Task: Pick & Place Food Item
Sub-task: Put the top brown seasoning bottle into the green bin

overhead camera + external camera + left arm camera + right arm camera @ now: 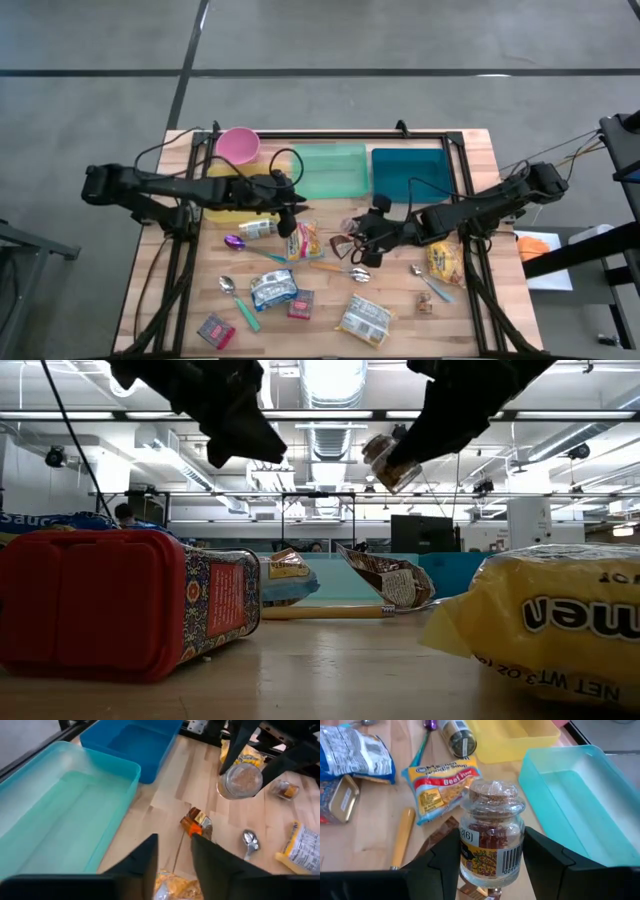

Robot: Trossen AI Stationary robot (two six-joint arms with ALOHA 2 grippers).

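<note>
bins: four, a yellow bin [232,205], a light green bin [330,170], a dark blue bin [410,172] and a pink bowl [238,144]
robot arms: two
jars: two, a cork-top jar [491,832] and a spice jar [258,229]
noodle packs: two, a beef noodle pack [304,241] and a white-labelled ramen pack
yellow bags: one, a yellow bag [445,263]
spoons: four, a teal-handled spoon [238,300], two silver spoons [429,281] and a wooden-handled spoon [338,269]
red tins: two
silver snack bags: one, a blue snack bag [273,289]
</note>
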